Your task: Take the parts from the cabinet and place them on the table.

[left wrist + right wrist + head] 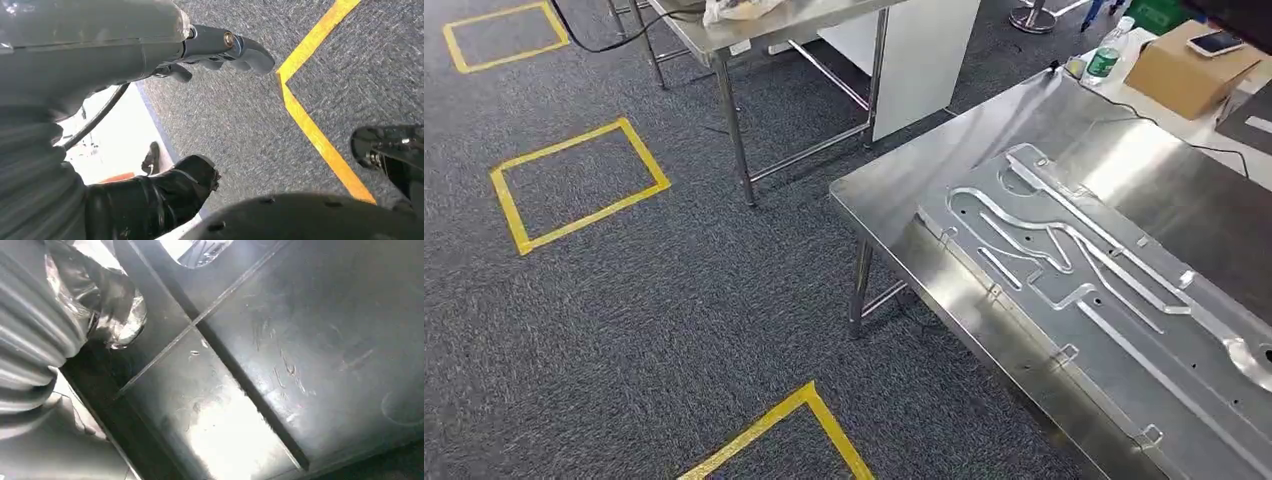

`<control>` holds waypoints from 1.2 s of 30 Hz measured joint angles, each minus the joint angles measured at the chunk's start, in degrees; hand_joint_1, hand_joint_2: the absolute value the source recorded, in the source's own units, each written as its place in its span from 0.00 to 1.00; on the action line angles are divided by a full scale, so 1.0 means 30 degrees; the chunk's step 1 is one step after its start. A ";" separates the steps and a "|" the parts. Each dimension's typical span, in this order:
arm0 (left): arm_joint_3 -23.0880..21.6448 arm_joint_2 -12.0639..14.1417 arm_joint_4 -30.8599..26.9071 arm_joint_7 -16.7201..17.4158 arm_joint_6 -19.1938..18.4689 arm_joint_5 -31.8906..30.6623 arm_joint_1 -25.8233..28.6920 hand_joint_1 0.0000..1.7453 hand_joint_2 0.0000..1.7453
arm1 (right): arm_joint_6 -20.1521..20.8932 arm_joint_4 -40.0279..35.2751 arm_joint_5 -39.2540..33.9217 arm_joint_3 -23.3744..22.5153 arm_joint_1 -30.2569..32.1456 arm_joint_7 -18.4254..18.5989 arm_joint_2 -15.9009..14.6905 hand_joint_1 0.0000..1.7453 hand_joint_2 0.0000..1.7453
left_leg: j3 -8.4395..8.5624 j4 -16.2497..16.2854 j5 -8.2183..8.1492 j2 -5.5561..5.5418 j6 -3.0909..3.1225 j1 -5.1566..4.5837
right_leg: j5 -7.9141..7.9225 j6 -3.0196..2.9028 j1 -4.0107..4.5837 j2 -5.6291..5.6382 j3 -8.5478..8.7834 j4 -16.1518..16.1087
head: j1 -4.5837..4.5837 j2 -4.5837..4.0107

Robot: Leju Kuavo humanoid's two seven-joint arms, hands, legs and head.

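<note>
1. The metal plate (pixel 1114 330) with the parts lies on the worktop (pixel 894 200) to my right, its long side slanting away.
2. My right hand (pixel 30 340) is nearer. I cannot tell if it holds anything.
3. My left hand (pixel 220 47) hangs open and empty.

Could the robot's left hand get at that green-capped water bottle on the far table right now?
Probably not as things stand. The left robot hand hangs down over the carpet, holding nothing, while the water bottle stands beyond the far corner of the steel table, whose large metal plate lies between.
</note>
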 joint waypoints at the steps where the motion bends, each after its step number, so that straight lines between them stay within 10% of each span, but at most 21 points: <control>1: -0.0007 0.0000 0.0000 0.0000 0.0000 0.0000 -0.0007 0.00 1.00 | -0.0007 0.0007 0.0000 0.0007 0.0016 0.0000 0.0000 1.00 1.00 | -0.0470 0.0761 -0.0305 -0.0010 0.0017 0.0000 | -0.0271 0.0002 0.0005 -0.0005 -0.0488 0.0746 | 0.0001 0.0000; 9: -0.0029 0.0000 0.0000 0.0000 0.0007 0.0000 0.0004 0.00 1.00 | -0.0007 0.0109 0.0000 0.0007 0.0220 0.0000 -0.0036 1.00 1.00 | -0.3545 0.5895 -0.2453 -0.0009 0.0029 -0.0074 | -0.2244 0.0000 -0.0036 0.0007 -0.3847 0.5934 | -0.0001 0.0000; 19: -0.0022 0.0007 0.0000 0.0022 0.0087 0.0095 -0.0012 0.00 1.00 | -0.1560 0.0598 -0.2507 -0.0255 0.3572 0.0226 -0.0649 1.00 1.00 | -0.3724 0.6588 -0.2933 -0.0015 0.0087 -0.0082 | -0.2754 -0.0155 -0.0073 -0.0020 -0.4183 0.6758 | 0.0000 0.0000; 27: -0.0022 -0.0022 0.0000 -0.0102 0.0102 0.0204 -0.0022 0.00 1.00 | -0.3250 0.1158 -0.3599 -0.1638 0.7244 -0.0450 -0.0853 1.00 1.00 | -0.2915 0.5680 -0.2839 0.0014 -0.0022 -0.0120 | -0.2705 -0.0277 -0.0102 -0.0009 -0.3448 0.5997 | 0.0000 0.0000; 36: -0.0015 -0.0044 0.0000 -0.0072 0.0073 0.0254 0.0019 0.00 1.00 | -0.3068 0.1136 -0.3417 -0.2186 0.7638 -0.0794 -0.1457 1.00 1.00 | -0.0861 0.2545 -0.1639 -0.0070 -0.0135 -0.0121 | -0.1750 -0.0393 -0.0095 -0.0124 -0.1264 0.3022 | -0.0001 0.0000</control>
